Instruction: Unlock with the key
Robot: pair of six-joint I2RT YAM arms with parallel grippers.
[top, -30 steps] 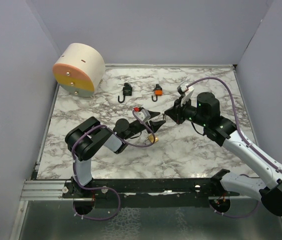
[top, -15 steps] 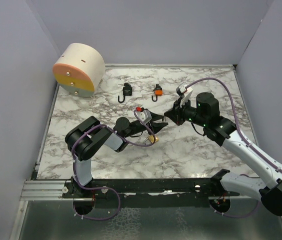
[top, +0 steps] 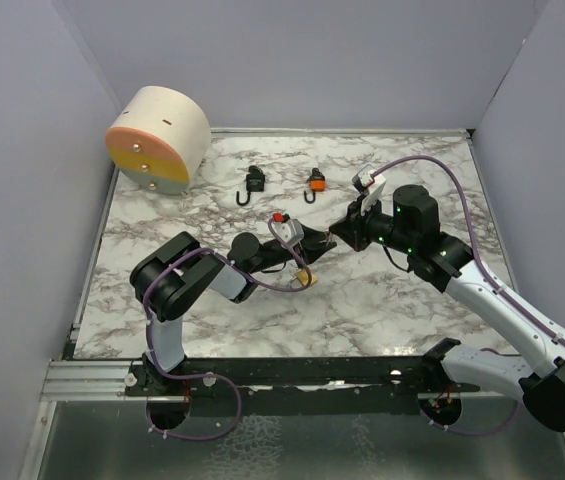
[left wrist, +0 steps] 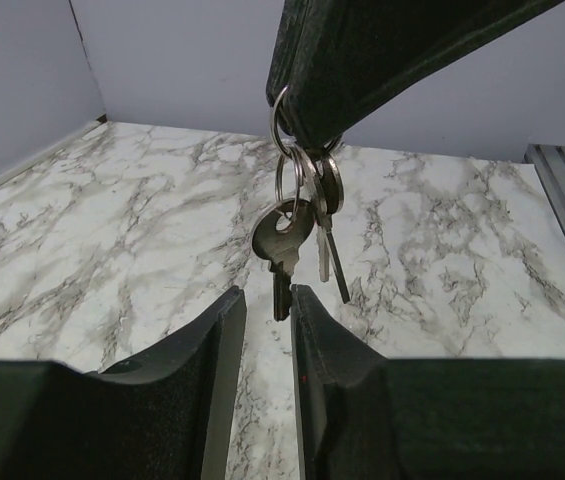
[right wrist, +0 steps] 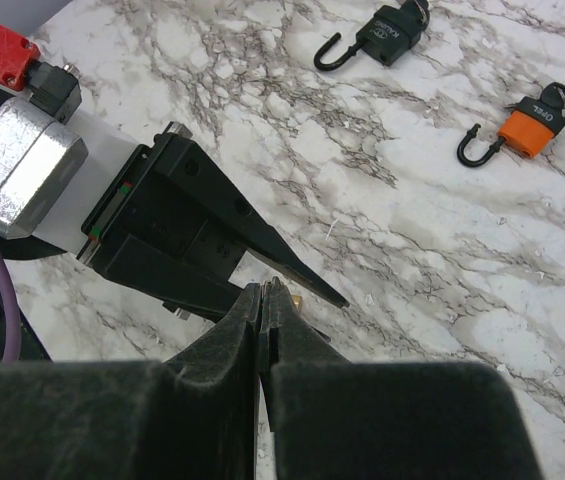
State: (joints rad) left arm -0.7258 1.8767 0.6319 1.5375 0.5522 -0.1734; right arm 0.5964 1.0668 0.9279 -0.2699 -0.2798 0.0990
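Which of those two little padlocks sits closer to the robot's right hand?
The orange padlock. It lies just beyond the right hand, while the black padlock sits farther off to the left.

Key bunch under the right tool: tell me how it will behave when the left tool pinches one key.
The key bunch hangs loose from a ring pinched by the right tool, so it will probably swing and twist when touched. Its flat metal keys look smooth and may slip in the left tool.
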